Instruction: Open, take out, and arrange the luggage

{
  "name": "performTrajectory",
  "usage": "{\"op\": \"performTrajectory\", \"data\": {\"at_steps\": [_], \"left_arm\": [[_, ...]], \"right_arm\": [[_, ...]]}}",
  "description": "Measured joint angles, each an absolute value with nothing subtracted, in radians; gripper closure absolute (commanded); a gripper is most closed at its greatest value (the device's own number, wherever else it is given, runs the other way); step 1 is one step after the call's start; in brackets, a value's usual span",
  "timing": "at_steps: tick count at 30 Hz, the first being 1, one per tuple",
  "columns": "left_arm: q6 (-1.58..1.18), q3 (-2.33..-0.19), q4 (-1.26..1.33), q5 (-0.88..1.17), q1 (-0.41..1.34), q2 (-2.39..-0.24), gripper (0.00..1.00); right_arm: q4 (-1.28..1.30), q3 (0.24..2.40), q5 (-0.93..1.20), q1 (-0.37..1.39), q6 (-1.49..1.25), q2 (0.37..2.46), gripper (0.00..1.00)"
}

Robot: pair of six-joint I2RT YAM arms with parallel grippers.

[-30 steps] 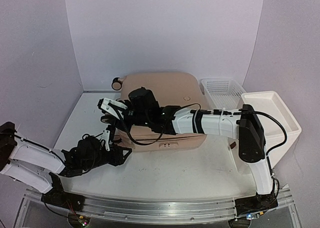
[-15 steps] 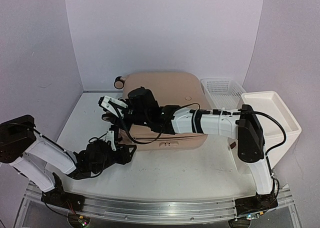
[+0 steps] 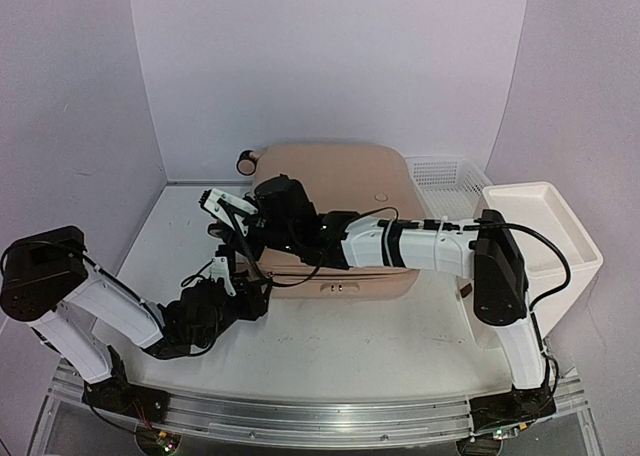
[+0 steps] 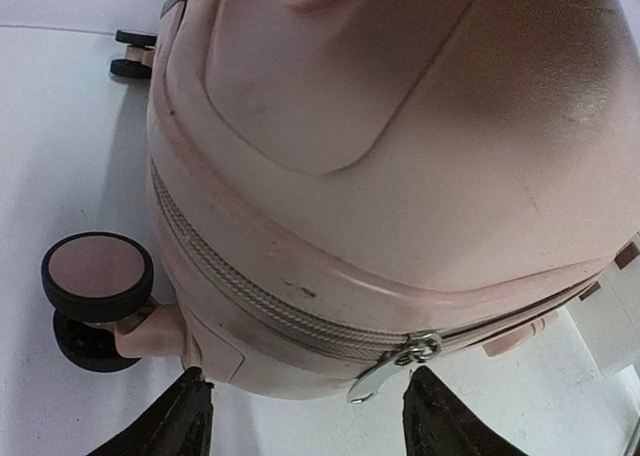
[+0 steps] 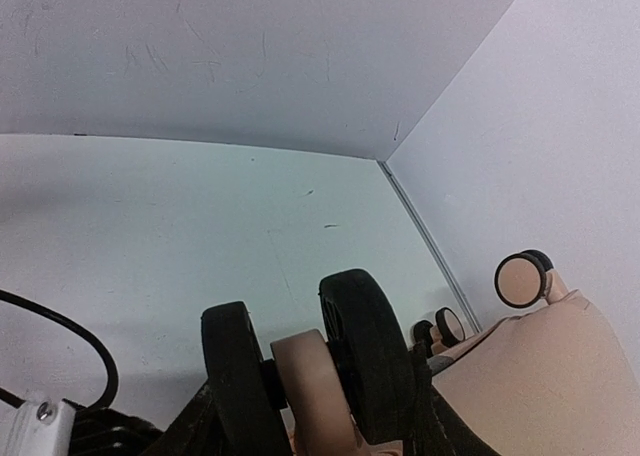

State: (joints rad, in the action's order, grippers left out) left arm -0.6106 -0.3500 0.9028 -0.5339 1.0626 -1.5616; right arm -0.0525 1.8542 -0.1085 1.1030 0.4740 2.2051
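One suitcase [image 3: 330,176], pale pink, lies flat and partly unzipped on the worktop [image 3: 380,346].

**Fingers.** The left fingers [image 4: 185,421] stand released at the suitcase's near left corner. One is on each side of the zipper pull [image 4: 392,368], and neither touches the pull or the shell. The right fingers [image 3: 222,203] are at the suitcase's left end, straddling a double wheel [image 5: 365,356] that fills the gap between them. They are judged to be clenched on that wheel, steadying the suitcase.

**Step in hand, as judged.** The left fingers are about to take the pull and open the zipper [image 4: 250,296] further.
- The fingers should be squared to the flat metal tab before closing, since it is small and smooth and likely to slip.
- The grip should go on the tab alone, not on the teeth.
- The draw should follow the zipper line round the curved corner, not pull away from the shell.
- The right-hand hold should be firm, because the suitcase lies flat on the worktop and may slide.

**Count.**
- Suitcases: one.
- Zipper pulls in view: one.
- Wheels: three in the right wrist view; a fourth shows in the left wrist view.
- Mesh baskets [image 3: 440,171]: one, at the suitcase's far right corner.
- White cabinets [image 3: 545,226]: one, to the right of the suitcase.
- Arms: two.
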Motion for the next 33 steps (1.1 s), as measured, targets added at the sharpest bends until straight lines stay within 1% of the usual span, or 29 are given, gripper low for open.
{"op": "performTrajectory", "data": {"at_steps": [3, 6, 9, 14, 16, 17, 18, 21, 23, 25, 27, 29, 30, 33], "left_arm": [[-0.592, -0.372, 0.910, -0.572, 1.096, -1.564, 0.40], [-0.588, -0.389, 0.917, -0.624, 1.102, -1.572, 0.53], [-0.613, -0.411, 0.933, -0.659, 1.111, -1.598, 0.57], [-0.648, -0.445, 0.950, -0.703, 1.121, -1.644, 0.60], [-0.657, -0.453, 0.955, -0.702, 1.121, -1.656, 0.58], [-0.658, -0.455, 0.960, -0.699, 1.120, -1.660, 0.54], [-0.657, -0.455, 0.962, -0.697, 1.119, -1.664, 0.52], [-0.648, -0.455, 0.963, -0.698, 1.118, -1.671, 0.58], [-0.648, -0.455, 0.971, -0.694, 1.118, -1.671, 0.58], [-0.643, -0.448, 0.980, -0.682, 1.117, -1.671, 0.52], [-0.617, -0.435, 0.999, -0.666, 1.112, -1.671, 0.41], [-0.575, -0.414, 1.024, -0.648, 1.107, -1.674, 0.34], [-0.548, -0.397, 1.045, -0.633, 1.107, -1.678, 0.32], [-0.477, -0.351, 1.113, -0.569, 1.125, -1.697, 0.32]], "right_arm": [[-0.048, 1.861, -0.120, 1.102, 0.472, 2.209, 1.00], [-0.034, 1.868, -0.121, 1.102, 0.463, 2.209, 1.00], [-0.024, 1.874, -0.122, 1.102, 0.459, 2.209, 1.00], [-0.019, 1.877, -0.139, 1.099, 0.459, 2.209, 1.00], [-0.017, 1.877, -0.148, 1.098, 0.459, 2.209, 1.00], [-0.015, 1.877, -0.151, 1.098, 0.458, 2.209, 1.00], [-0.014, 1.877, -0.154, 1.098, 0.458, 2.209, 1.00], [-0.012, 1.877, -0.162, 1.098, 0.459, 2.209, 1.00], [-0.012, 1.877, -0.163, 1.098, 0.459, 2.209, 1.00], [-0.010, 1.878, -0.163, 1.098, 0.459, 2.209, 1.00], [-0.009, 1.878, -0.166, 1.098, 0.459, 2.209, 1.00], [-0.008, 1.878, -0.170, 1.098, 0.459, 2.209, 1.00], [-0.009, 1.879, -0.172, 1.098, 0.459, 2.209, 1.00], [-0.011, 1.879, -0.175, 1.099, 0.459, 2.209, 1.00]]}}
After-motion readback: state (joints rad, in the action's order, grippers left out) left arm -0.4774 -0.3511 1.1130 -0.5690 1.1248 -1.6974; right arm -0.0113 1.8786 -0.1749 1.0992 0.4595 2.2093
